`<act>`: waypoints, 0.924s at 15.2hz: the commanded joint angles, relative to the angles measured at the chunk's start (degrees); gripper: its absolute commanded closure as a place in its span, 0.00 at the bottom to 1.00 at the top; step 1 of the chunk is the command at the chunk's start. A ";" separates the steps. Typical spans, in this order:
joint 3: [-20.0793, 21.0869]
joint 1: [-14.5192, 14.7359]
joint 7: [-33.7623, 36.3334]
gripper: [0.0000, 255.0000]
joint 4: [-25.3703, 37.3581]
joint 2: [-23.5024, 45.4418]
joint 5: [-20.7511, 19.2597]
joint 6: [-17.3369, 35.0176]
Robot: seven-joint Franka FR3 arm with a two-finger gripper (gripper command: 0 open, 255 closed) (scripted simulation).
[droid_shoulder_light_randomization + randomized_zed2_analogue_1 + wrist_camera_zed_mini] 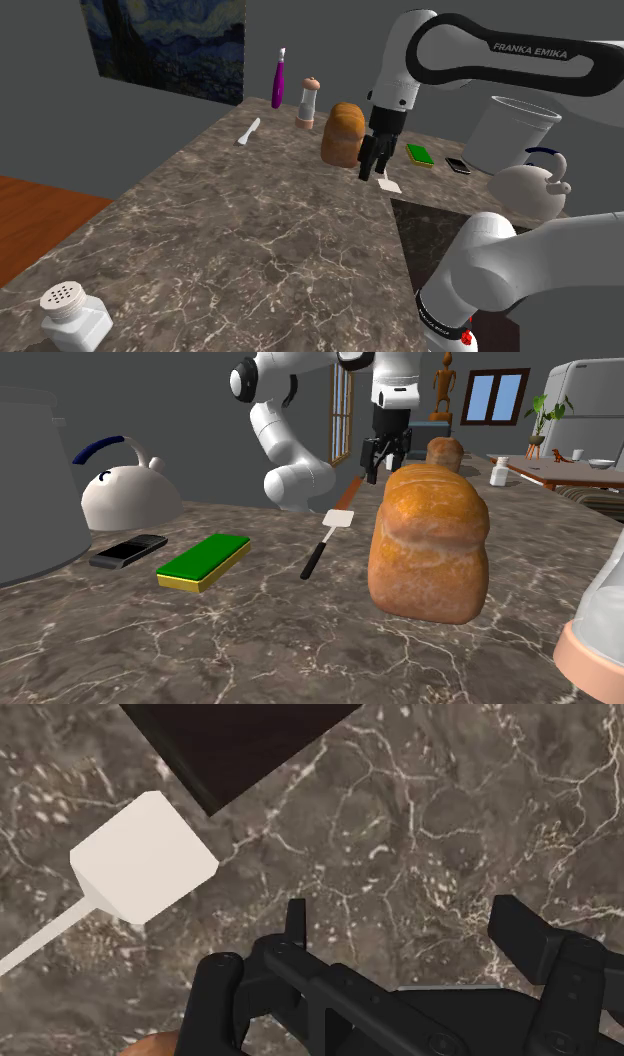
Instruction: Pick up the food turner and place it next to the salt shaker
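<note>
The brown, white-veined marble table (250, 230) carries everything. A golden-brown bread loaf (428, 542) stands toward its far side. The black two-finger claw (400, 919) hangs above the table with its fingers spread apart and nothing between them. The food turner (145, 856), a white square blade on a thin stem, lies flat between the loaf and a green pad, off to one side of the claw. The white salt shaker with a perforated cap (72, 315) stands well apart at the table's near corner.

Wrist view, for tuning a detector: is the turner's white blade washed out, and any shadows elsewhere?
Wrist view: the food turner blade is flat near-white, its edge face slightly darker, no cast shadow on the marble counter; second exterior view: the bread darkens towards its base; shoulder view: dim, even light, no glare.
</note>
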 commanded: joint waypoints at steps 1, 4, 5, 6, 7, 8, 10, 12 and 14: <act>0.00 0.00 0.00 0.00 0.00 0.00 0.00 0.00; -0.40 -3.95 4.99 0.00 0.03 2.29 -1.83 4.11; -0.55 -5.27 6.68 0.00 0.05 2.98 -2.47 5.40; -0.70 -6.60 8.38 0.00 0.08 3.64 -3.12 6.65; -0.87 -7.92 10.10 0.00 0.10 4.26 -3.79 7.87; -1.03 -9.27 11.82 0.00 0.13 4.84 -4.46 9.04; -1.37 -11.97 15.31 0.00 0.17 5.88 -5.84 11.28; -1.73 -14.66 18.86 0.00 0.18 6.73 -7.28 13.37; -2.10 -17.38 22.46 0.00 0.16 7.41 -8.77 15.30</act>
